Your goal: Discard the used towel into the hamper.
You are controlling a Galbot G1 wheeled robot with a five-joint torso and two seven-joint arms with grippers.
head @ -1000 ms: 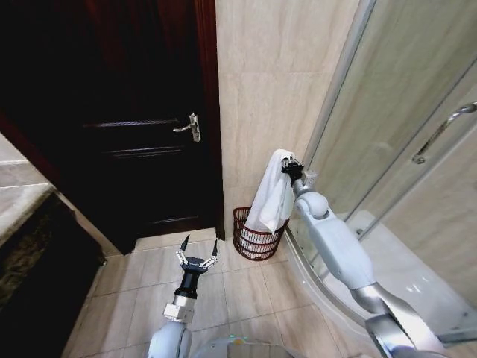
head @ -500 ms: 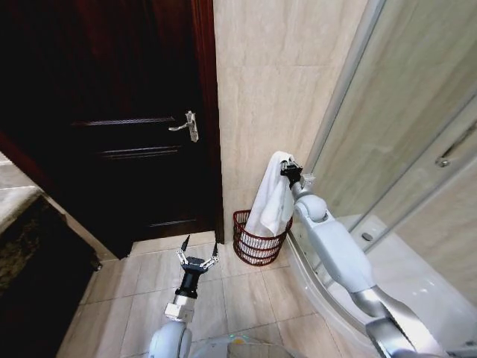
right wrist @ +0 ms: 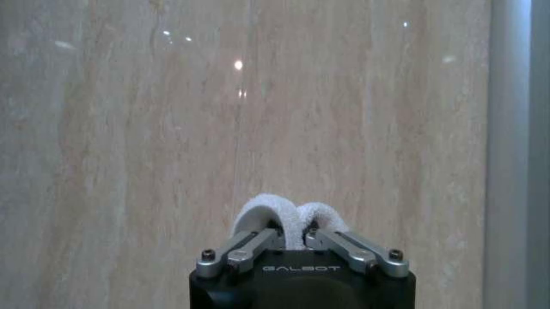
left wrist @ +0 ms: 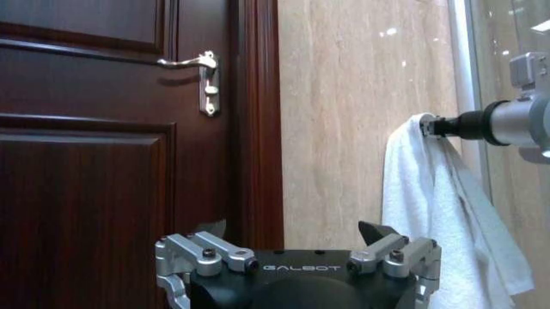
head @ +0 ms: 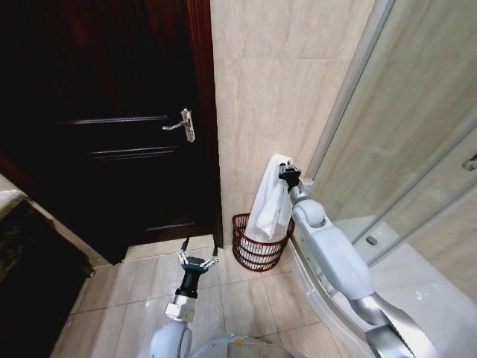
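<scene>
At the head view's centre, the right gripper (head: 286, 174) pinches the top of a white terry towel (head: 272, 201), hanging lengthwise straight above the round reddish-brown slatted hamper (head: 257, 250). The left gripper (head: 197, 250), jaws wide, idles lower left, farther away.
</scene>
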